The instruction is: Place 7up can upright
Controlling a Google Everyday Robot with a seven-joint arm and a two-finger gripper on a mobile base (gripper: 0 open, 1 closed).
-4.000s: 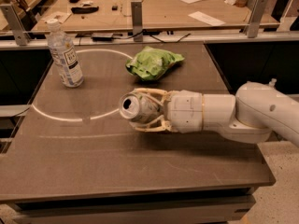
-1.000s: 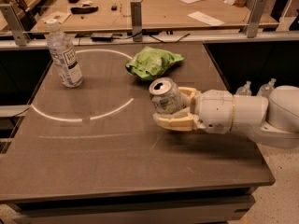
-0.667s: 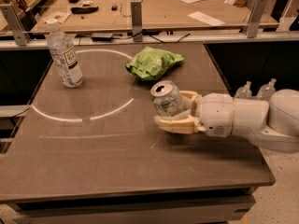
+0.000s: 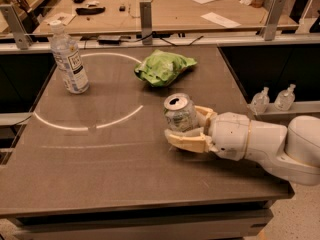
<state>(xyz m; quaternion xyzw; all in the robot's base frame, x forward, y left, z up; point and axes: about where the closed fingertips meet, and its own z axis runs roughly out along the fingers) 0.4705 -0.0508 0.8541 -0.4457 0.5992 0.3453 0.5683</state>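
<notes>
The 7up can [image 4: 180, 113] is a small silver can with its pull-tab top facing up, nearly upright, tilted slightly left. It sits low over the dark table [image 4: 100, 174], right of centre. My gripper [image 4: 192, 126] comes in from the right on a white arm and is shut on the can, one cream finger [image 4: 186, 141] in front of it and one behind. I cannot tell whether the can's base touches the table.
A clear plastic bottle [image 4: 69, 59] with a white label stands at the back left. A crumpled green chip bag [image 4: 162, 66] lies at the back centre. A white arc is marked on the tabletop. Two small bottles [image 4: 272, 100] stand off the right edge.
Four seconds ago the can lay on its side, top facing left, in the gripper. It has since been turned nearly upright and moved right; over the last second it barely moved.
</notes>
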